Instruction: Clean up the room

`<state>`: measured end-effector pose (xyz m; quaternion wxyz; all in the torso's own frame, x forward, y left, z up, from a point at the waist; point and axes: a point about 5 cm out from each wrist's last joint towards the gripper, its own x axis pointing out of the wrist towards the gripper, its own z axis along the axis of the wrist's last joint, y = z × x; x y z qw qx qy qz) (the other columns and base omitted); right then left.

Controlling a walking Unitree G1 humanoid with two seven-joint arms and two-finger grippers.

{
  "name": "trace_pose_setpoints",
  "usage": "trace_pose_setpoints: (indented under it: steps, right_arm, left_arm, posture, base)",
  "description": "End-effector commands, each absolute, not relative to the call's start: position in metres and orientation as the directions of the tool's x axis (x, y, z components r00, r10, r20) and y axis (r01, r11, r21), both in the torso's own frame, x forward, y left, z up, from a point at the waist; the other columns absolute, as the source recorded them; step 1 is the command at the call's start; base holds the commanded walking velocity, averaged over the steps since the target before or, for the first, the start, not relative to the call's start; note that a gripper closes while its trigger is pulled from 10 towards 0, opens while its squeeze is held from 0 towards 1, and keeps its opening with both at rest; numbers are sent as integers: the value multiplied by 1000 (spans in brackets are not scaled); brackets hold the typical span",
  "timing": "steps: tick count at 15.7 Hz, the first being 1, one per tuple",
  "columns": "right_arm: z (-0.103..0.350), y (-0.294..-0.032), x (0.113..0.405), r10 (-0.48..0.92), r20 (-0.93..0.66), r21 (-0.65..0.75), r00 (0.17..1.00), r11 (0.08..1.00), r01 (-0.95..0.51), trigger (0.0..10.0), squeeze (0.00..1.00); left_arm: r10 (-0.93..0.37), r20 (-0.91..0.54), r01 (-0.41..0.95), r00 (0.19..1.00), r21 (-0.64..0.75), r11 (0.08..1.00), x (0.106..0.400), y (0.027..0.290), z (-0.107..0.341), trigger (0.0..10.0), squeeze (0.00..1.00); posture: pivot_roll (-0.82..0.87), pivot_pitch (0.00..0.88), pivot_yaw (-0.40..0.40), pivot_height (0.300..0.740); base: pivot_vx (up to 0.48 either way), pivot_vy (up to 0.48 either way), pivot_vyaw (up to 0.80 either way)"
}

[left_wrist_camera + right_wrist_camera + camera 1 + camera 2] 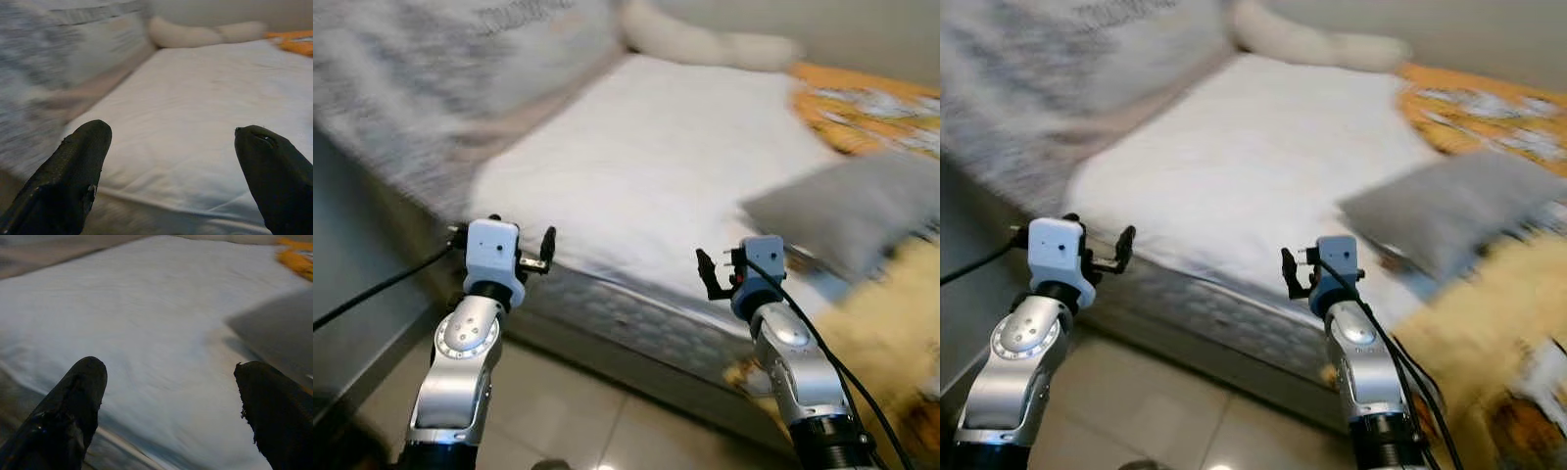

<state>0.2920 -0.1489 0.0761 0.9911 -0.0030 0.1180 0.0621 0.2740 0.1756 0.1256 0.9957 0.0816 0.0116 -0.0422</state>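
Observation:
A bed with a bare white sheet [656,147] lies in front of me, blurred by motion. On its right side rests a grey pillow [847,211], with an orange patterned blanket [862,103] behind it and a yellow blanket [891,333] hanging off the near right corner. A cream bolster [705,41] lies at the head. My left gripper [544,253] is raised at the mattress's near edge, open and holding nothing. My right gripper [713,274] hovers at the same edge just left of the grey pillow, open as well, its fingertips [80,387] wide apart.
A grey and white printed cushion stands along the bed's left side. The quilted mattress side [636,318] faces me above a tiled floor [568,411]. A grey surface [352,294] stands at my left. A black cable [372,289] trails from the left wrist.

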Motion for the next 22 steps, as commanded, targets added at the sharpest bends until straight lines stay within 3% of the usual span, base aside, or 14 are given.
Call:
trace_pose_setpoints:
  steps: [1, 4, 15, 18, 22]
  right_arm:
    - [80, -154, 294, 110, -218, 8, 970, 994, -111, 10000, 0]
    - [80, -154, 294, 110, -216, 9, 970, 994, -111, 10000, 0]
    - [82, -154, 295, 111, -206, -7, 972, 993, -115, 10000, 0]
    - [82, -154, 295, 108, -206, -5, 973, 994, -112, 10000, 0]
    - [83, -154, 295, 111, -195, -10, 974, 993, -115, 10000, 0]
  left_arm:
    - [-99, -18, 101, 995, 161, 982, 276, 171, 129, 10000, 486]
    - [-96, -16, 97, 995, 167, 981, 277, 174, 130, 10000, 490]
    - [-91, -4, 91, 996, 169, 981, 277, 179, 132, 10000, 498]
    - [-92, -4, 91, 996, 169, 981, 277, 179, 132, 10000, 494]
    - [-92, -2, 91, 996, 171, 981, 276, 179, 131, 10000, 494]
  posture:
    - [107, 9, -7, 740]
    - [107, 8, -8, 740]
    - [98, 0, -7, 740]
    - [96, 0, -8, 740]
    - [94, 0, -8, 740]
  base:
    - [240, 0, -769]
    - [266, 0, -621]
    - [334, 0, 0]
    - [352, 0, -640]
    - [355, 0, 0]
